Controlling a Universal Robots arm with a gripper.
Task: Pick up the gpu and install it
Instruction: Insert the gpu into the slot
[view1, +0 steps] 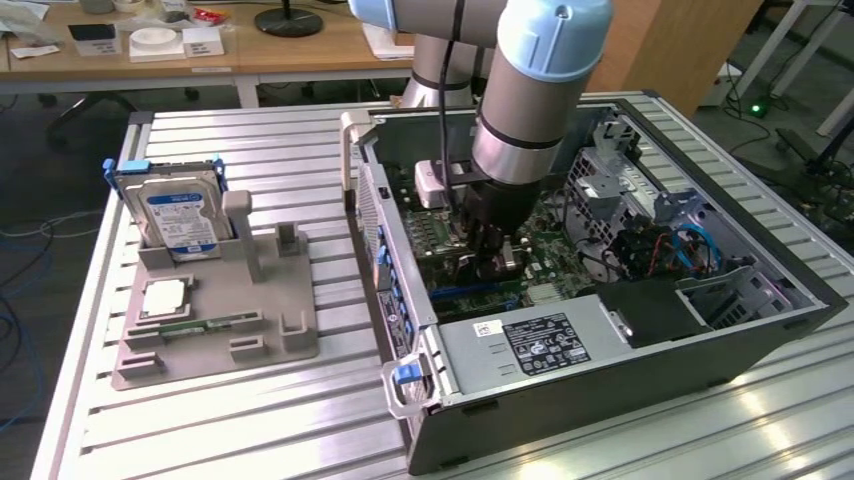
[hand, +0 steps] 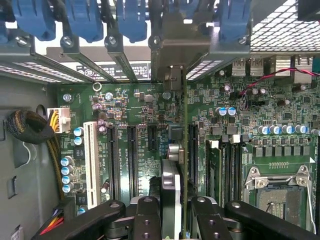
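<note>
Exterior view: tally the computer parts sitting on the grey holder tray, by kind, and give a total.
On the tray:
hard drive, standing upright in its slot: 1
CPU, lying flat: 1
memory stick, lying flat: 1
Total: 3

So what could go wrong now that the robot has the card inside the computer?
The end effector holds the gpu edge-on above the motherboard. If the card's edge isn't lined up with a slot, pushing down might bend the card or scrape the board. Its metal bracket sits close to the blue clips at the case's back wall and could catch there. Tall capacitors beside the card could also get bumped.
</note>
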